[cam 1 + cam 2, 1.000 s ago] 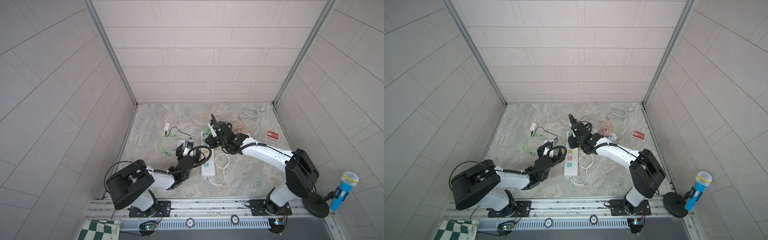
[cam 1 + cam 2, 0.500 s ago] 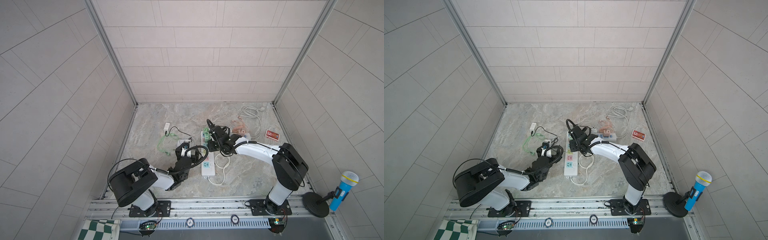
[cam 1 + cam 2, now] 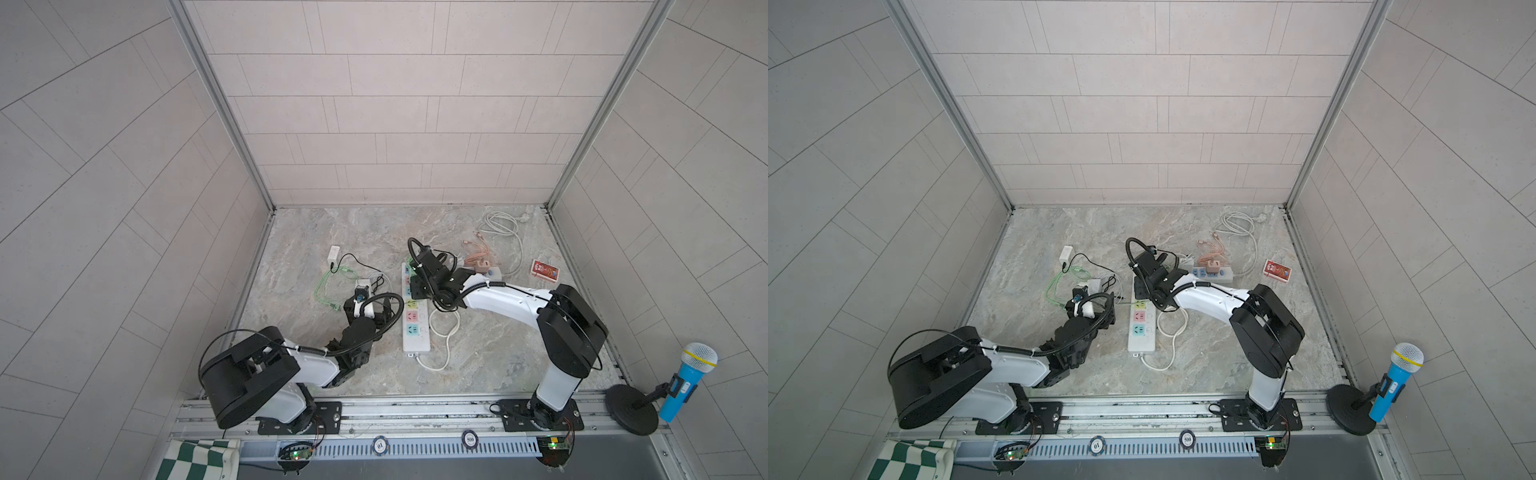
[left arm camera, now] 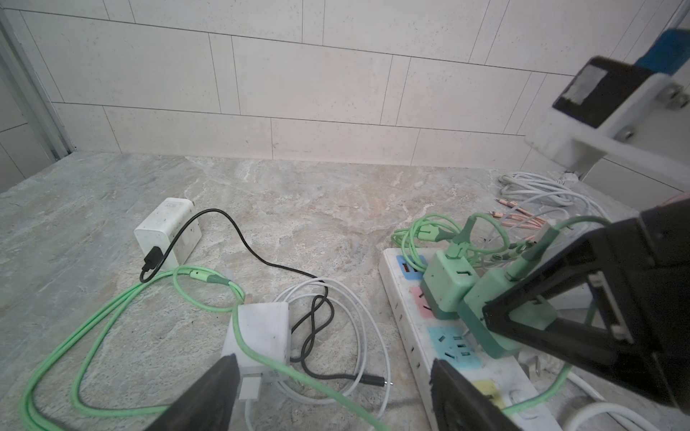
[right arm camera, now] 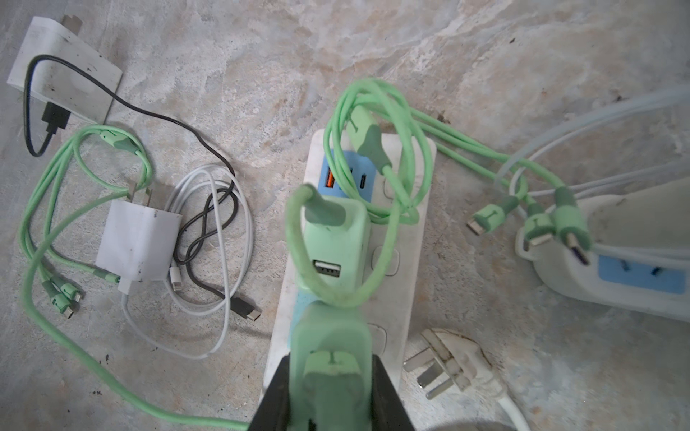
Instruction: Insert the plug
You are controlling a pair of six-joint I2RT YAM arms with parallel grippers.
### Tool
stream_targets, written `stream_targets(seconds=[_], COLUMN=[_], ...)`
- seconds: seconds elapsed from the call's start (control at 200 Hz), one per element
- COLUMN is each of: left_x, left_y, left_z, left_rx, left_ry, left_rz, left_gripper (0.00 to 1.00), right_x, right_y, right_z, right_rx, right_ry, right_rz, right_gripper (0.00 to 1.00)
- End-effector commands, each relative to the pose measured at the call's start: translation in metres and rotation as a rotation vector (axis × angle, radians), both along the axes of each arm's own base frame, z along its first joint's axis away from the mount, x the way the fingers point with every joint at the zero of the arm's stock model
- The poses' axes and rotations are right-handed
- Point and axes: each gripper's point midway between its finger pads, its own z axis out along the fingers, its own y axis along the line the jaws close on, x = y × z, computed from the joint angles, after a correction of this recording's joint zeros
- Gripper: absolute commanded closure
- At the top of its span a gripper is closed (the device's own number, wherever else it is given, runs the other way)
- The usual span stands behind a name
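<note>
While right fingers (image 5: pixel 272 403) carried the green plug (image 5: pixel 330 358) nearer, the strip (image 5: pixel 395 294) stayed put.

The plug (image 5: pixel 330 328) is a pale green charger block with a green cable looping from its top. It is clamped between the jaws of the right gripper (image 5: pixel 330 373) and tilts over the white power strip (image 5: pixel 409 239). Its prongs are hidden. The strip lies flat beneath the gripper, with coloured sockets. A second green charger (image 5: pixel 336 239) is plugged in just beyond the gripper's tips.
</note>
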Motion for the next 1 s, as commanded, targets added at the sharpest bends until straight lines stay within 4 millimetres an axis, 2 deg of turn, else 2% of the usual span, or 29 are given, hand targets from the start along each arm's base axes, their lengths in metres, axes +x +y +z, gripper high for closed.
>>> stream_targets(seconds=[0.0, 0.23, 0.405, 0.761, 0.996], left_x=[-0.001, -0.001, -0.002, -0.006, -0.007], left_y=[0.002, -0.002, -0.002, 0.002, 0.005], left_z=[0.005, 0.007, 0.008, 0.008, 0.006], left_rx=[-0.053, -0.068, -0.074, -0.142, -0.167], left_ry=[-0.015, -0.016, -0.019, -0.014, -0.006], left_rz=[0.001, -0.017, -0.020, -0.019, -0.009], left_gripper=[0.15, 0.15, 0.15, 0.17, 0.17], right_x=[0.008, 0.012, 0.012, 0.017, 0.012], right_y=[0.000, -0.002, -0.010, -0.004, -0.006], right_z=[0.004, -0.002, -0.003, -0.024, -0.038], right_rx=[-0.001, 0.001, -0.027, -0.048, -0.098], right_ry=[-0.023, -0.031, -0.044, -0.019, 0.016], right_rz=[-0.054, -0.098, -0.140, -0.177, -0.197], right_gripper=[0.97, 0.97, 0.97, 0.99, 0.99])
